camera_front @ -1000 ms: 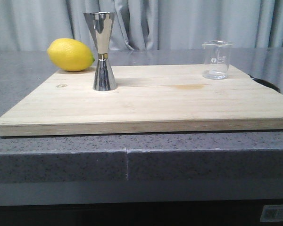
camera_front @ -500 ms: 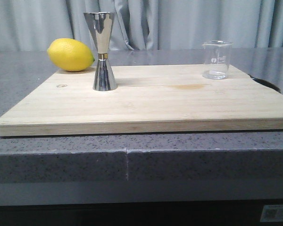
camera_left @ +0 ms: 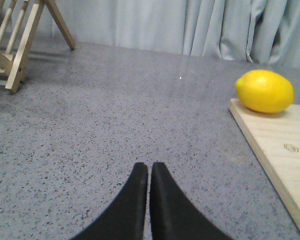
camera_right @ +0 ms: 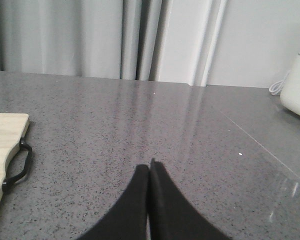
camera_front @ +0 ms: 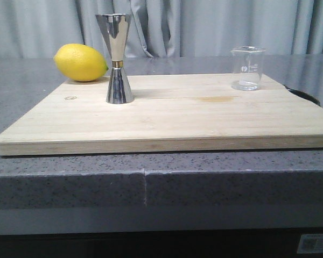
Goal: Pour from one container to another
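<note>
Left pincer (camera_left: 149, 172) and right pincer (camera_right: 149, 170): both closed, empty | beaker (camera_front: 247, 68) at board's (camera_front: 172, 115) 2 o'clock, jigger (camera_front: 117, 58) at 10 | step: nothing grasped yet | next: you open right pincer, reach beaker.

Even soft light, sharp pics, faint glare streaks on countertop (camera_right: 190, 135), weak shadows.

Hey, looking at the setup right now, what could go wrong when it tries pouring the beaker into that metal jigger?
1. The jigger is tall with a narrow waist and small foot, so a nudge from the beaker or a finger may topple it.
2. Its mouth is small, so liquid could miss and wet the wooden board.
3. The lemon sits close beside the jigger, crowding an approach from that side.
</note>
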Available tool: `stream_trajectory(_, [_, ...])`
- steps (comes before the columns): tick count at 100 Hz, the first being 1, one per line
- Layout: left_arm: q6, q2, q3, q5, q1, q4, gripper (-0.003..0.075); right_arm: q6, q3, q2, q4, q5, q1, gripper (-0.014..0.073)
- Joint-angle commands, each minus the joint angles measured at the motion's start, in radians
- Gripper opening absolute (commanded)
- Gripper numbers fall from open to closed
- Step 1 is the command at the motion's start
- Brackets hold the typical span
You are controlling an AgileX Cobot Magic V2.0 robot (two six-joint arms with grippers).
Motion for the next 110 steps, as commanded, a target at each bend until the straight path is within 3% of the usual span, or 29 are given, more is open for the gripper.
stream_trajectory(1, [-0.084, 0.004, -0.029, 0.014, 0.001, 0.097, -0.0019, -0.006, -0.023, 0.009, -0.011, -0.079, -0.005, -0.0071])
stream_trajectory(25, [-0.675, -0.059, -0.029, -0.02, -0.001, 0.601, -0.0019, -0.006, -0.023, 0.009, -0.011, -0.079, -0.005, -0.0072])
stream_trajectory(47, [-1.073, -0.154, -0.029, -0.09, -0.008, 1.008, -0.0019, -0.006, -0.023, 0.009, -0.011, -0.079, -0.005, -0.0071])
stream_trajectory(65, [-1.41, -0.207, -0.027, -0.207, -0.104, 1.357, -0.0019, -0.006, -0.023, 0.009, -0.011, -0.079, -0.005, -0.0072])
stream_trajectory(83, [-1.571, -0.211, 0.021, -0.418, -0.253, 1.615, -0.0019, -0.006, -0.023, 0.009, -0.011, -0.079, -0.005, -0.0071])
stream_trajectory(110, [-1.613, -0.231, 0.139, -0.505, -0.301, 1.621, -0.0019, -0.006, -0.023, 0.009, -0.011, -0.079, -0.005, -0.0072])
